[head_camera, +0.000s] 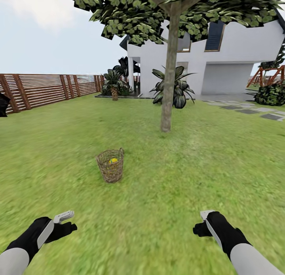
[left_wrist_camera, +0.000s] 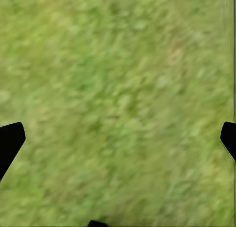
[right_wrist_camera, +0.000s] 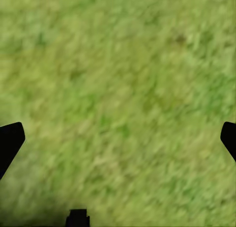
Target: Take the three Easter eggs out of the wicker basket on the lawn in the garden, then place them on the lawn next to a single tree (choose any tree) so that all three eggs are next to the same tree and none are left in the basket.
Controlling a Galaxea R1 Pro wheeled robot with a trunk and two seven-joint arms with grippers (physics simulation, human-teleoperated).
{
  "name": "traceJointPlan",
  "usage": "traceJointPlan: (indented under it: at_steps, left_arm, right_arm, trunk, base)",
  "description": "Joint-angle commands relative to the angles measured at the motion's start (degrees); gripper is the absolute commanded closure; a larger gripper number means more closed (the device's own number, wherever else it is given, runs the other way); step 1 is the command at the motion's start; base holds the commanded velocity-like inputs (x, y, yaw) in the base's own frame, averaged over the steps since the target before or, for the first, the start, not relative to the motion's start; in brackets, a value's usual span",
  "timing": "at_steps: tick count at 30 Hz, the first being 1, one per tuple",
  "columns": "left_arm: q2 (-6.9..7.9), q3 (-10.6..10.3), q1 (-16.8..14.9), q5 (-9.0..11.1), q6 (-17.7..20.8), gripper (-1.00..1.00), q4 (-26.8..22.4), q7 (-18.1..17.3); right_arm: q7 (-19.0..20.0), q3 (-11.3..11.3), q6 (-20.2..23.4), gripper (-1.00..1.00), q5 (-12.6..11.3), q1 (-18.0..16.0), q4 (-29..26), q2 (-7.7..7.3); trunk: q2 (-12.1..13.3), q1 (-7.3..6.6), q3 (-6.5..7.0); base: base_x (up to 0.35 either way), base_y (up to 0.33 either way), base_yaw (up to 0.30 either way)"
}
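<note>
A yellow Easter egg (head_camera: 113, 161) is seen inside the woven tan wicker basket (head_camera: 110, 171) on mottled green lawn (head_camera: 206, 168) w/ both grippers' jaws released, L (head_camera: 68, 222) & R (head_camera: 201, 223).

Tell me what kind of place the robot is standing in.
A fenced home garden, most likely a backyard: a mown lawn, a brown slatted wooden fence along one side, and a white house behind a tree.
</note>
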Motion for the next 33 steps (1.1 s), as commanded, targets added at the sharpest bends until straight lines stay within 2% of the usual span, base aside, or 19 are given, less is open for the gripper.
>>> traceJointPlan:
  at_steps: [1, 18, 33]
  left_arm:
    - [-0.25, 0.2, 0.0, -0.1, 0.3, -1.00, -0.1, -0.2]
    - [-0.77, 0.2, 0.0, -0.2, 0.3, -1.00, -0.1, -0.2]
    - [-0.85, 0.2, 0.0, -0.2, 0.2, -1.00, -0.1, -0.3]
  right_arm:
    - [0.5, 0.2, 0.3, -1.00, 0.5, 0.0, -0.1, -0.03]
    - [0.4, 0.4, 0.3, -1.00, 0.6, 0.0, 1.1, 0.01]
    - [0.0, 0.3, 0.3, -1.00, 0.5, 0.0, 1.4, 0.07]
  trunk:
    - [0.0, 0.03, -0.06]
    - [0.0, 0.03, -0.06]
    - [0.0, 0.03, -0.06]
  base:
    - [0.324, 0.113, 0.000]
    - [0.326, 0.104, 0.000]
    - [0.335, 0.014, 0.000]
